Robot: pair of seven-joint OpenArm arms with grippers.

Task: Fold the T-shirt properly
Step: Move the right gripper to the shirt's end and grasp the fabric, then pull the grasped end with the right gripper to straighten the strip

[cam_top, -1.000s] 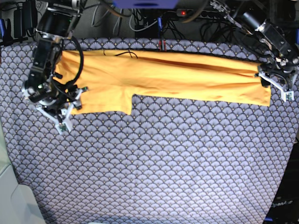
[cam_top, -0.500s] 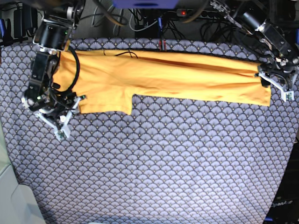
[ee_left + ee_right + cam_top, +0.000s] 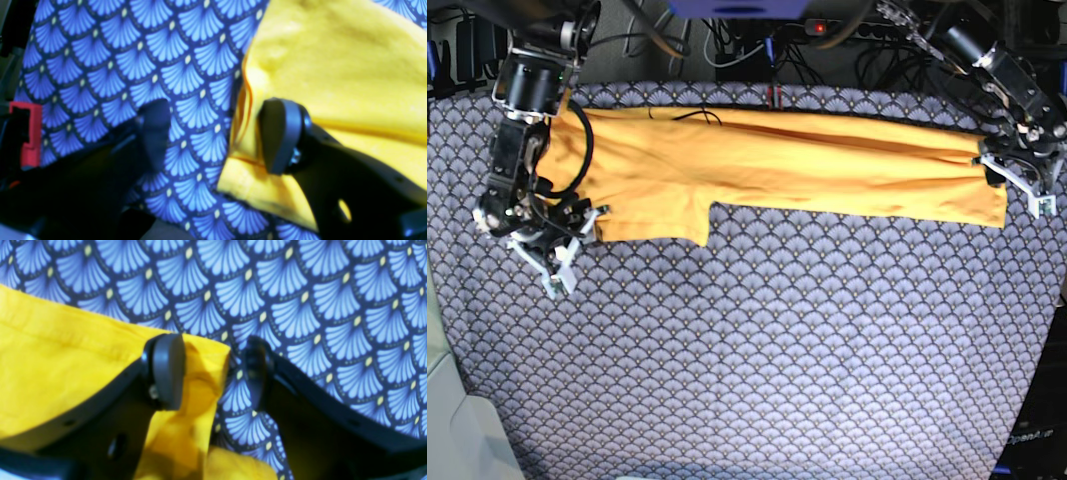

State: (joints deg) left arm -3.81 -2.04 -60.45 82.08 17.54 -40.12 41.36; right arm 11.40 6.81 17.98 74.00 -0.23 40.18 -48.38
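The orange-yellow T-shirt [image 3: 777,160] lies folded into a long strip across the far part of the table, with one sleeve flap hanging toward me at its left end. At that left end my right gripper [image 3: 567,250] is low over the shirt's corner. In the right wrist view the right gripper [image 3: 211,370] is open, with the corner of the T-shirt [image 3: 203,373] between its jaws. My left gripper [image 3: 1017,185] is at the strip's right end. The left gripper [image 3: 218,133] is open too, astride the edge of the T-shirt [image 3: 333,50].
A blue-grey scallop-patterned cloth [image 3: 777,350] covers the whole table under the shirt. Cables and a power strip [image 3: 827,28] run along the back edge. A white object [image 3: 447,420] sits at the near left corner. A red clip [image 3: 30,133] shows at the cloth's edge.
The right arm has shifted a little to the left along the shirt's left end, its gripper staying low and open. The left arm and the shirt have not moved.
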